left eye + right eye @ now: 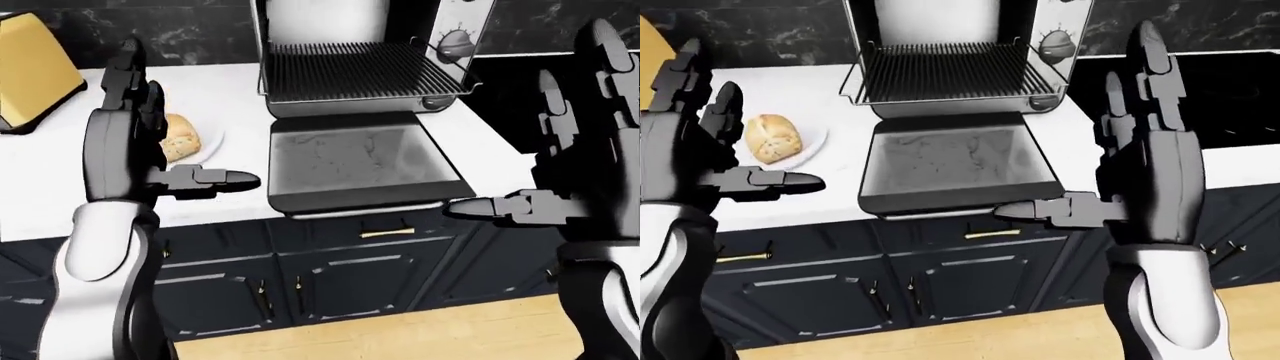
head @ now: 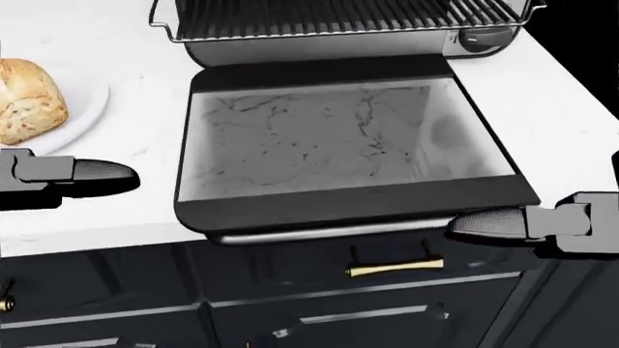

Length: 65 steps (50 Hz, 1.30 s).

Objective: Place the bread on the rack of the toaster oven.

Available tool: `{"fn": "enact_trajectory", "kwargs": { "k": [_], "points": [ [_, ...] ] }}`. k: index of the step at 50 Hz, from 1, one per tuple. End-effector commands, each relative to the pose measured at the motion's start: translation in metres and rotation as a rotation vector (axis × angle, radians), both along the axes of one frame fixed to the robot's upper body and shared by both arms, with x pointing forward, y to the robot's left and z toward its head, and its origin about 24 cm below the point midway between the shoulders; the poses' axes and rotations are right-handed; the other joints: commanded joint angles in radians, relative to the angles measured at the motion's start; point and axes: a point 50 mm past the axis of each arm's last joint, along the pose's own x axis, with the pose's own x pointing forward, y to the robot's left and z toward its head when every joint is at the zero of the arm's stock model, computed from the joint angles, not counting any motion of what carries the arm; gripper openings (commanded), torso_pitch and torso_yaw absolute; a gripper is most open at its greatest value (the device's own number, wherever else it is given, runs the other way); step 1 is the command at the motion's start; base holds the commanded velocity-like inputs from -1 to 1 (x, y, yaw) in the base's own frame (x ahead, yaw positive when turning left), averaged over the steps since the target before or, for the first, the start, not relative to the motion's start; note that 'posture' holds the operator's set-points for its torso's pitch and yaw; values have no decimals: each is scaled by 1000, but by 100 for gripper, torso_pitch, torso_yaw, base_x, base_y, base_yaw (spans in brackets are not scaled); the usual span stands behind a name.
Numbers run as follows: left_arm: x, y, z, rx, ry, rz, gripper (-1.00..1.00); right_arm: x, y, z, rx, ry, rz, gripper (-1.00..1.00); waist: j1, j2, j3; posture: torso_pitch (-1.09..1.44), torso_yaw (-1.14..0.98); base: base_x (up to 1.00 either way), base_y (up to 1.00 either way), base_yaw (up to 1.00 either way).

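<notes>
A: Starting on the left, the left hand [image 1: 715, 161] is raised with its 3 fingers spread, holding nothing. The bread [image 1: 772, 139] sits on a white plate [image 1: 812, 144] just past its thumb, not touching it.

B: So the grasp is not yet made. What worries you there?

A: The loaf looks rounded and crusty. If the fingers close off-centre, I judge it could roll off the plate or push the plate along the counter [image 1: 840, 176].

B: And further right?

A: The toaster oven [image 1: 350, 52] stands between the 2 hands, its door [image 1: 360, 161] dropped flat and its rack [image 1: 355, 71] pulled out above it. The left arm must carry the bread across that open door; coming in low could clip the rack's wire edge.

B: The right hand [image 1: 1140, 172]?

A: Also open and empty, upright just right of the door, its thumb pointing at the door's corner. A drift inward could knock it.
</notes>
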Motion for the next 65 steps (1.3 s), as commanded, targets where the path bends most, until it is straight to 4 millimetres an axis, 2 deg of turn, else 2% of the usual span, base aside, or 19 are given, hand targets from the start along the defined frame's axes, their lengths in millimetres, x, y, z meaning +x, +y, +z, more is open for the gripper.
{"fn": "enact_trajectory", "kwargs": {
  "k": [1, 4, 8, 11, 12, 16, 17, 18, 24, 26, 28, 29, 30, 33, 35, 46, 51, 52, 65],
  "points": [
    [-4, -1, 11, 21, -56, 0, 100, -3, -2, 6, 2, -42, -9, 100, 6, -2, -40, 0, 0, 0, 13, 0],
    [-6, 1, 13, 25, -62, 6, 100, -5, -2, 6, 16, -61, -6, 100, -9, -9, -1, 0, 0, 0, 9, 0],
    [-8, 3, 15, 26, -68, 17, 100, -6, -3, 6, 24, -68, -9, 100, -12, 18, 17, 0, 0, 0, 0, 0],
    [-10, 5, 13, 35, -65, 31, 100, -7, -3, 6, 11, -70, -16, 100, -23, 83, 1, 0, 0, 0, 0, 0],
    [-11, 5, 12, 31, -63, 30, 100, -7, -3, 6, 6, -70, -18, 100, -20, 62, 8, 0, 0, 0, 0, 0],
    [-13, 8, 12, 34, -61, 43, 100, -6, -3, 8, 1, -73, -18, 100, -7, 37, -5, 0, 0, 0, 1, 0],
    [-14, 8, 11, 35, -60, 43, 100, -6, -3, 7, 0, -71, -20, 100, -7, 44, -28, 0, 0, 0, 15, 0],
    [-14, 8, 11, 35, -60, 45, 100, -6, -3, 7, 0, -70, -19, 100, -3, 31, -24, 0, 0, 0, 15, 0],
    [-14, 8, 9, 34, -56, 44, 100, -9, -6, 6, 8, -78, -28, 100, -7, 21, -23, 0, 0, 0, 34, 0],
    [-13, 8, 8, 36, -55, 44, 100, -10, -6, 5, 11, -77, -29, 100, -8, 39, -24, 0, 0, 0, 34, 0],
    [-13, 8, 7, 35, -54, 46, 100, -10, -6, 6, 10, -80, -32, 100, -13, 80, -17, 0, 0, 0, 34, 0],
    [-13, 8, 7, 37, -52, 48, 100, -10, -5, 5, 12, -79, -31, 100, -14, 112, -20, 0, 0, 0, 34, 0],
    [-13, 8, 7, 36, -53, 48, 100, -10, -5, 5, 15, -80, -31, 100, -16, 121, -33, 0, 0, 0, 33, 0],
    [-14, 8, 7, 39, -53, 49, 100, -11, -7, 7, 34, -102, -24, 100, 5, 98, 1, 0, 0, 0, 15, 0],
    [-14, 8, 8, 38, -56, 49, 100, -13, -9, 8, 36, -107, -29, 100, -3, 85, -10, 0, 0, 0, 0, 0],
    [-13, 0, 10, 45, -84, -12, 100, -23, -18, 14, 26, -123, -65, 100, 8, 36, 16, 0, 0, 0, 0, 0],
    [-7, -4, 9, 65, -80, -22, 100, -27, -24, 18, 25, -136, -99, 100, 30, -31, 14, 0, 0, 0, 0, 0],
    [-6, -4, 9, 69, -80, -25, 100, -28, -25, 18, 28, -134, -104, 100, 27, -8, 19, 0, 0, 0, 0, 0],
    [-3, 10, 19, 181, -57, 85, 100, -31, -28, 14, 29, -134, -128, 100, 4, 18, -2, 0, 0, 0, 0, 0]
  ]
}}
